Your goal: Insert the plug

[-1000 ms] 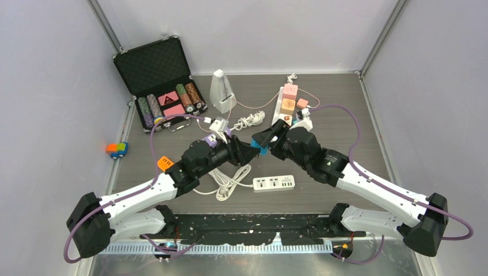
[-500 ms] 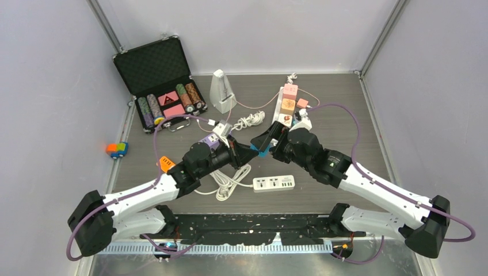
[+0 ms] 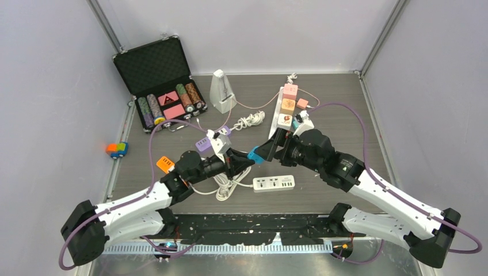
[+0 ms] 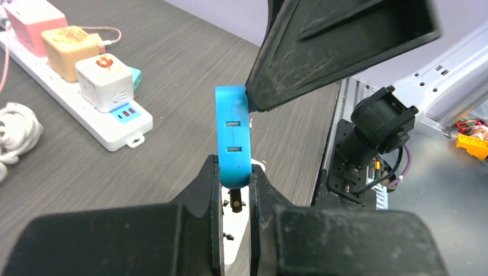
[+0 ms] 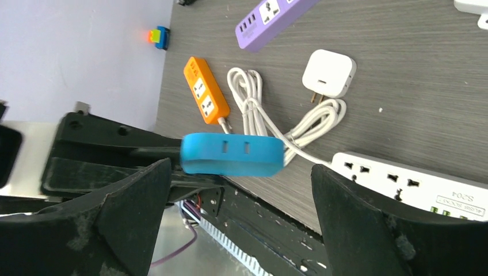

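A blue plug (image 3: 254, 155) with two slots on its side hangs above the table's middle. My left gripper (image 3: 246, 159) is shut on its lower end; in the left wrist view the plug (image 4: 232, 137) stands up between my fingers (image 4: 207, 184), a dark prong showing under it. My right gripper (image 3: 269, 147) is open, its jaws wide on either side of the plug (image 5: 232, 154) without touching it. A white power strip (image 3: 274, 183) lies on the table just below and right, and also shows in the right wrist view (image 5: 414, 185).
A white cable coil (image 3: 227, 181) with a white charger (image 5: 329, 72), an orange strip (image 3: 165, 164) and a purple strip (image 3: 207, 142) lie under the left arm. A long strip with cube adapters (image 3: 288, 103), a metronome (image 3: 220, 91) and a chip case (image 3: 161, 80) stand behind.
My left gripper has moved a little toward the near side and closed on the blue plug. My right gripper has shifted toward the near side and now stands open around the plug.
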You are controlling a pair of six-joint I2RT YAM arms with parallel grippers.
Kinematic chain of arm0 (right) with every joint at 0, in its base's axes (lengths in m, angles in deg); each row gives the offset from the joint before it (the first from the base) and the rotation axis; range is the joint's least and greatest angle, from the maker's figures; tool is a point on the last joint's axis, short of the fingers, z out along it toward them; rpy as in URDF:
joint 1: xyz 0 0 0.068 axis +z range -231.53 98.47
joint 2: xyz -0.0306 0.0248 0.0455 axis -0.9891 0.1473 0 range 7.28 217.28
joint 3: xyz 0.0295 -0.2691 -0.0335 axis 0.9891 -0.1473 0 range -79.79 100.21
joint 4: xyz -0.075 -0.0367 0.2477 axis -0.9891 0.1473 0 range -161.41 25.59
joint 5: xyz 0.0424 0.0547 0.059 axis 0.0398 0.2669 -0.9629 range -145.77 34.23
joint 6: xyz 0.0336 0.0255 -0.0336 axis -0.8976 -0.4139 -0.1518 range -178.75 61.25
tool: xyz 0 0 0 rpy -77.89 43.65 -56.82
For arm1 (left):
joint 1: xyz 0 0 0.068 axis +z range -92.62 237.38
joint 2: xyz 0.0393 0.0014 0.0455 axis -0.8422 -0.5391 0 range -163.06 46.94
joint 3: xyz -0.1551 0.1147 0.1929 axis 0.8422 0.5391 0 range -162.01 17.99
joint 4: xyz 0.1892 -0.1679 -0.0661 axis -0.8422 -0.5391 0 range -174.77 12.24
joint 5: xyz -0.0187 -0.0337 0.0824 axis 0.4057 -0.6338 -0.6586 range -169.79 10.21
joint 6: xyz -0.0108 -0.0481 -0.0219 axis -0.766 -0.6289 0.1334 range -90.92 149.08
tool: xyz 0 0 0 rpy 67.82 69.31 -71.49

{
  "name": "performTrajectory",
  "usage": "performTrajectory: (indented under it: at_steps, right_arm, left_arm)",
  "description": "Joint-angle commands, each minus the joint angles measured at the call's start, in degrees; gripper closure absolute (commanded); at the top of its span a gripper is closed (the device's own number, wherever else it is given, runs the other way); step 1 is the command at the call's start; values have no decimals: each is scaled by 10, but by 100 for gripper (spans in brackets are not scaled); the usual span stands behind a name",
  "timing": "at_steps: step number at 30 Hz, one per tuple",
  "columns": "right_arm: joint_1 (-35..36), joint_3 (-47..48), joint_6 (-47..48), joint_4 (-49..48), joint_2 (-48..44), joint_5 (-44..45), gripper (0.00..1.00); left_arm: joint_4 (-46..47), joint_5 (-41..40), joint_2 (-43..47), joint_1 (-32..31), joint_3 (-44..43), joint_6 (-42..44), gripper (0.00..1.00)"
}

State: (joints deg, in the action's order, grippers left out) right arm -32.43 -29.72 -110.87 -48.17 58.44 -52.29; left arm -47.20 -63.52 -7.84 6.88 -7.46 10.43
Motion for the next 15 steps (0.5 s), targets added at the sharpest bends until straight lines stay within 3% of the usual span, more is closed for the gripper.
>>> performTrajectory:
  at_steps: [1,15]
  right_arm:
    - [-2,27,16,20,5,-18,5]
    - [-2,35,6,-32,61,-79,2]
  left_arm:
    - [58,13,31,2,11,56,100]
    - [60,41,36,1,13,75,100]
